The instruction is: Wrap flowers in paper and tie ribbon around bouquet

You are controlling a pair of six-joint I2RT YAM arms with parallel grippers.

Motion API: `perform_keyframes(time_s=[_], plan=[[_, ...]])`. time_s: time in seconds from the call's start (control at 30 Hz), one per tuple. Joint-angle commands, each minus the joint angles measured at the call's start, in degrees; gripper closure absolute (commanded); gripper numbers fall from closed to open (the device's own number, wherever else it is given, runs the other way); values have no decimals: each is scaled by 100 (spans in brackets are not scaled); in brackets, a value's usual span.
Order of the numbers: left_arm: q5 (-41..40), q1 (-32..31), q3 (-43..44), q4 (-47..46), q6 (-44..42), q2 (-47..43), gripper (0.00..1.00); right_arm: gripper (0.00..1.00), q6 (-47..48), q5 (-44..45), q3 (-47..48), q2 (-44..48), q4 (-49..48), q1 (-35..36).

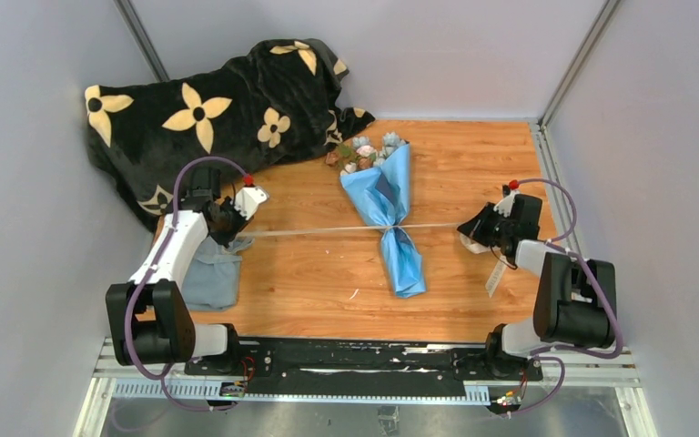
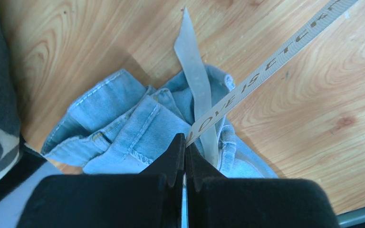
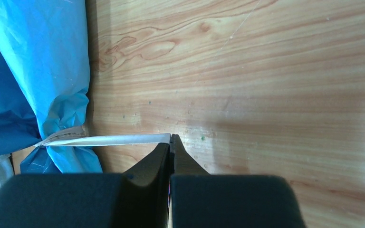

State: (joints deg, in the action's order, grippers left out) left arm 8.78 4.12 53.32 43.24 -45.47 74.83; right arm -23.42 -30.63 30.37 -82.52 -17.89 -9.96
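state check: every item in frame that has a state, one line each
left gripper, shut on the ribbon
right gripper, shut on the ribbon
ribbon, taut between both grippers, cinching the bouquet's waist; knot not discernible
bouquet, lying flat, wrapped
paper, round the stems, pinched in at the ribbon
flowers, heads out of the far end
denim cloth, crumpled under the left gripper
blanket, heaped far left

Bouquet (image 1: 384, 205) lies flat, heads at the far end, tail pointing near-right. Flowers (image 1: 369, 150): pale blue, pink, white, rust. Paper (image 1: 404, 259): light blue, with a darker blue inner fold, cinched at the waist. Ribbon (image 1: 319, 230): beige, lettered, wrapped at the cinch, both ends stretched taut sideways.
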Motion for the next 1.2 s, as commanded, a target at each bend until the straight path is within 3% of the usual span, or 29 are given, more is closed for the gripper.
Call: perform_keyframes(time_s=[0.0,0.3,0.47,0.67,0.77,0.87,0.93,0.97,1.1,1.17], plan=[[-1214,430,-34,-409,-228,133,100,100,350,898,236,249,466,-418],[-1205,529,94,-460,-258,226,100,100,401,976,297,244,667,-568],[-551,445,249,-111,-146,114,100,100,658,890,367,371,834,-435],[391,-1012,1121,1024,374,-272,100,100,1295,44,854,871,1672,786],[1370,-1484,1898,1595,800,-245,100,88,1527,-143,1094,1090,2289,1728],[1903,-1819,2458,1930,1186,-287,100,59,1660,-112,1232,1342,2933,2103],[2222,-2066,2649,2101,1309,-359,100,34,1772,-78,1316,1610,3296,2144],[2443,-2144,2814,2184,1373,-389,100,29,1851,-12,1360,1786,3416,2147],[3105,-2247,3280,2300,1780,-399,100,25,2254,161,1493,2675,3221,2247],[3259,-2264,3481,2308,1930,-379,100,25,2626,-188,1350,2962,2397,2520]])
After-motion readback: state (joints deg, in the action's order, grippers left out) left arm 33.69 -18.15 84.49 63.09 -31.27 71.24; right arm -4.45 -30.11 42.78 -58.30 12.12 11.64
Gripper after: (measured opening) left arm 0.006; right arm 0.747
